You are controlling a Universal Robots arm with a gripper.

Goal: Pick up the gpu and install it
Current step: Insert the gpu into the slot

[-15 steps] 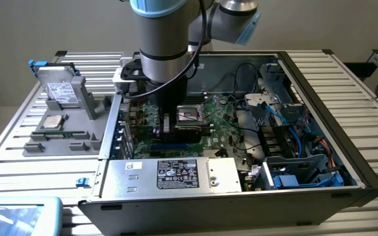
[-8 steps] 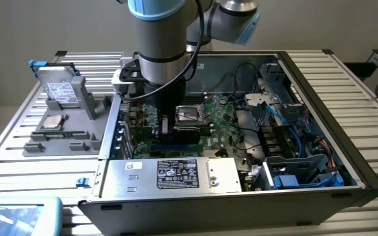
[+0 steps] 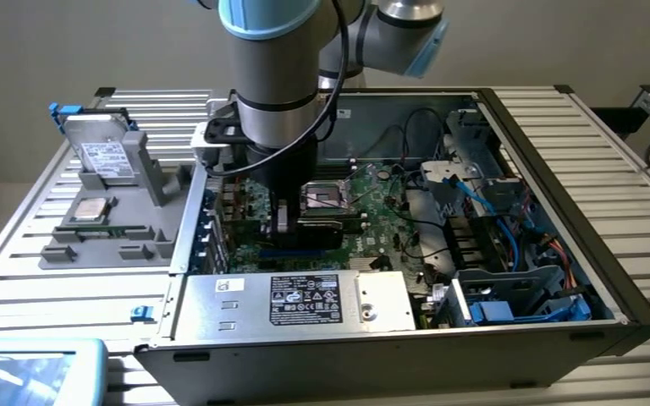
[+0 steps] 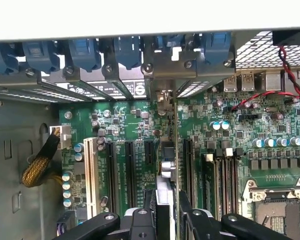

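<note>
The gpu (image 4: 165, 167) stands on edge over the green motherboard (image 4: 127, 117), seen edge-on, with its silver end bracket (image 4: 162, 97) up against the case's rear slot openings. My gripper (image 4: 165, 220) is shut on it, one black finger (image 4: 144, 212) on each side. In the exterior view the gripper (image 3: 281, 218) reaches down into the open computer case (image 3: 551, 169), and the gpu's black shroud (image 3: 319, 230) shows beside it, low over the board. Whether the card sits in a slot I cannot tell.
Black expansion slots (image 4: 130, 170) lie beside the card, memory slots (image 4: 215, 175) and the CPU socket (image 4: 277, 210) on the other side. A silver power supply (image 3: 291, 300) fills the case's near side; blue cables (image 3: 489, 199) lie at the exterior view's right. A grey tray (image 3: 111, 228) holds a silver drive (image 3: 105, 156).
</note>
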